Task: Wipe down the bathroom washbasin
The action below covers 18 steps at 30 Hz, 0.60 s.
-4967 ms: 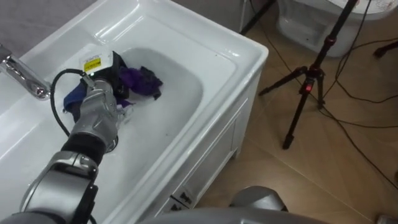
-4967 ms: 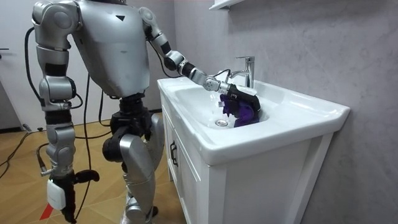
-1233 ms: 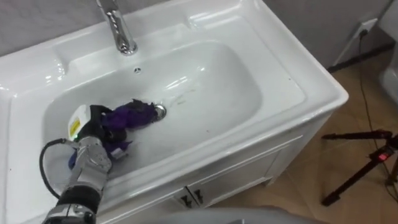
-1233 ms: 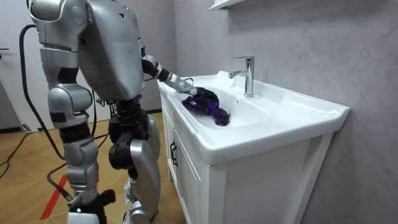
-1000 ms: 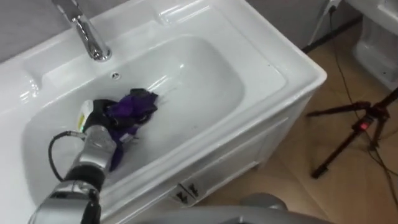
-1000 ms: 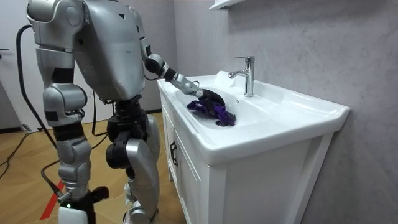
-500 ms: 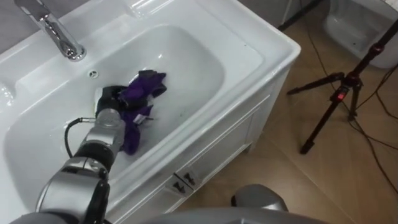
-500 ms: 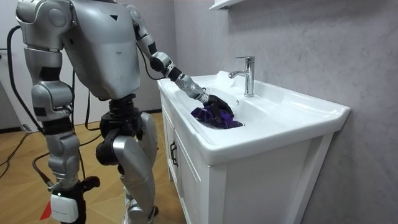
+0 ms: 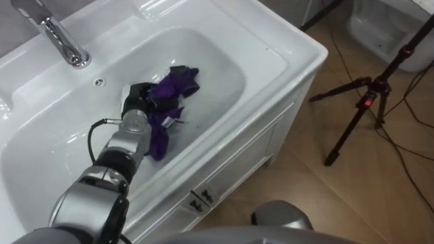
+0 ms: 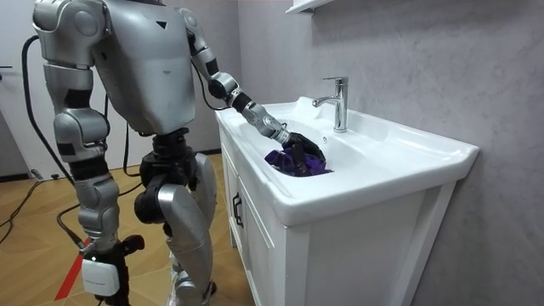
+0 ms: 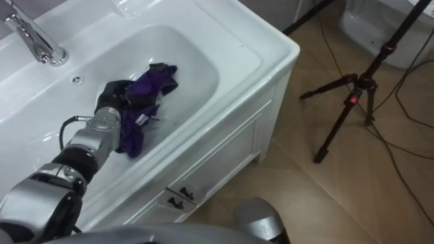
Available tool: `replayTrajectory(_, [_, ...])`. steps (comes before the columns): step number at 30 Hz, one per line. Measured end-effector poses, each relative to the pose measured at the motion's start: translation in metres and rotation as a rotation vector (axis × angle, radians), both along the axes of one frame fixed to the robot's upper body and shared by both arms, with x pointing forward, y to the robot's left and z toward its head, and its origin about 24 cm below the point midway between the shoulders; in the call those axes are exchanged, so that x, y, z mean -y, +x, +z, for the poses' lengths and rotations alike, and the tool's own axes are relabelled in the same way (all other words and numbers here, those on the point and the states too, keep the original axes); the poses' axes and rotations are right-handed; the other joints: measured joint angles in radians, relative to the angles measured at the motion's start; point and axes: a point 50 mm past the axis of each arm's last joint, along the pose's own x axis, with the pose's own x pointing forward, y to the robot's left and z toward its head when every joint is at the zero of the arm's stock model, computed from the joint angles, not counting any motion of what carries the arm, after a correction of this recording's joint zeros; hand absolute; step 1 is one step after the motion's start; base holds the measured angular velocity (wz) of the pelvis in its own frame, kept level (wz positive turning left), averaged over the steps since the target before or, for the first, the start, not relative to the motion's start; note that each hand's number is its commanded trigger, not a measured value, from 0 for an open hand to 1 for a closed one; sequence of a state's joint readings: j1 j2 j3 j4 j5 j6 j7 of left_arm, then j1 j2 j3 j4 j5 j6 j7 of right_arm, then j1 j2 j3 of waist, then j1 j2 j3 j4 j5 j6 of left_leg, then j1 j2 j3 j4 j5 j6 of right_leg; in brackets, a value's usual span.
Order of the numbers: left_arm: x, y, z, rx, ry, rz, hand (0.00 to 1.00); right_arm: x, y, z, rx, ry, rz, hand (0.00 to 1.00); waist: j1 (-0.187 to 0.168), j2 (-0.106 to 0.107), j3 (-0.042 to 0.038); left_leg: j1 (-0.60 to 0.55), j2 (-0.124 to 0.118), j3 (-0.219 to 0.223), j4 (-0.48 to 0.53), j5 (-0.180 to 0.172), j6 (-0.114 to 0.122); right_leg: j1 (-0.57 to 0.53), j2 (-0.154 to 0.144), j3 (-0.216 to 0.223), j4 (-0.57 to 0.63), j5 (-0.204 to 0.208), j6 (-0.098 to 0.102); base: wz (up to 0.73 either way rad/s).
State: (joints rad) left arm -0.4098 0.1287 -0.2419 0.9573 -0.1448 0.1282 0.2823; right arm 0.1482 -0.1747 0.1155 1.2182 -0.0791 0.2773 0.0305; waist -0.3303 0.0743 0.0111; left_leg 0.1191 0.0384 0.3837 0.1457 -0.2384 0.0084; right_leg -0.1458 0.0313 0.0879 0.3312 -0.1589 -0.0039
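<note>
**Purple cloth** (image 9: 173,87): lay crumpled in the bowl of the basin (image 9: 230,68), left of centre in the left eye view, with one tail trailing toward the lower left along the bowl's near wall. I judged it soft, limp and light. It would fold and bunch rather than hold a shape, and it would slide easily on the smooth glazed surface. The best hold seemed to be at its bunched middle, so that a thick pad stayed under the palm and the loose ends followed.

**Left hand** (image 9: 139,100): entered from the lower left and rested on the cloth's left edge. Its dark fingers were curled into the fabric, gripping a bunch of it and pressing it against the bowl.

**Right hand** (image 10: 104,274): hung beside my leg at the lower left of the room view. It was open.

**Faucet** (image 9: 60,39): stood at the upper left, behind the bowl and well apart from the cloth.

**Tripod** (image 9: 359,102): stood on the wooden floor at the right, clear of the white cabinet (image 9: 237,163) under the basin.
</note>
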Motion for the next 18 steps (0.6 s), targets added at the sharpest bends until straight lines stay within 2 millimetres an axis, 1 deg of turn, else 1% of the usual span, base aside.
replayTrajectory(2, [0.002,0.0,0.0,-0.006,-0.005,-0.002,1.0,0.0,-0.003,0.0,-0.013,-0.002,-0.005,0.0,-0.007,0.0,0.0004,0.011,0.002,0.0,-0.002,0.0,0.0,0.012,0.002,0.0,-0.006,0.0,0.0,0.04])
replayTrajectory(5, [0.007,0.002,0.003,-0.005,-0.003,-0.025,1.0,0.0,-0.004,0.0,-0.017,0.003,-0.007,0.0,-0.032,0.002,0.0003,0.022,0.003,-0.003,-0.005,-0.001,0.0,0.031,0.001,-0.006,-0.023,0.002,0.002,0.04])
replayTrajectory(7, [0.012,0.004,0.005,0.001,0.0,-0.049,1.0,0.0,-0.008,0.0,-0.026,0.003,-0.009,0.0,-0.046,0.005,0.0002,0.033,0.003,-0.003,-0.012,-0.001,0.0,0.044,0.001,-0.004,-0.031,0.003,0.003,-0.02])
replayTrajectory(8, [0.014,0.004,0.006,0.006,0.001,-0.062,1.0,0.0,-0.009,0.0,-0.029,0.001,-0.011,0.0,-0.049,0.01,-0.0005,0.037,0.003,-0.001,-0.013,-0.002,0.001,0.051,0.003,-0.004,-0.039,0.007,0.005,-0.07])
replayTrajectory(10, [0.02,0.006,0.009,0.018,-0.018,-0.081,1.0,-0.001,-0.012,0.0,-0.035,0.002,-0.019,0.0,-0.051,0.014,0.0024,0.047,0.002,0.0,-0.017,-0.002,0.002,0.059,0.002,-0.002,-0.041,0.008,0.005,-0.07])
replayTrajectory(17, [0.029,0.013,0.02,0.062,-0.06,-0.113,1.0,-0.004,-0.015,-0.001,-0.038,0.006,-0.021,0.0,-0.052,0.014,0.0044,0.048,0.001,0.001,-0.016,-0.003,0.003,0.058,0.003,0.0,-0.041,0.007,0.007,0.0])
replayTrajectory(18, [0.031,0.015,0.023,0.076,-0.068,-0.123,1.0,-0.004,-0.015,-0.001,-0.037,0.006,-0.021,0.0,-0.052,0.015,0.0062,0.048,0.002,0.001,-0.016,-0.003,0.002,0.059,0.003,-0.001,-0.041,0.007,0.006,0.0])
